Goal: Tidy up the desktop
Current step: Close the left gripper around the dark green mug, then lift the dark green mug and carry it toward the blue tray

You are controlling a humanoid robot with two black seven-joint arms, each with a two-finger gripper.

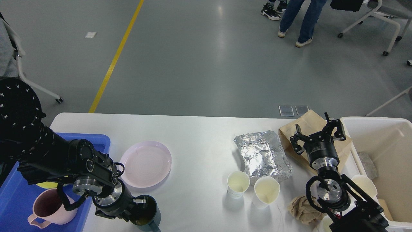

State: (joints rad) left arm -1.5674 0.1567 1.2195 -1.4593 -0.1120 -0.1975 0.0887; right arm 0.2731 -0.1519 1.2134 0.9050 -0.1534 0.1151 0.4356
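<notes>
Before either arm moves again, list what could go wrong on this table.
1. The left gripper grips the rim of the dark green cup at the white desktop's near edge; a slip could drop it.
2. The open right gripper hovers over the brown paper bag; it may snag the crumpled silver foil tray.
3. Two white paper cups could be toppled.

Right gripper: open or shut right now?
Open. The right gripper hovers over the brown paper bag, fingers spread wide, nothing between them.
</notes>
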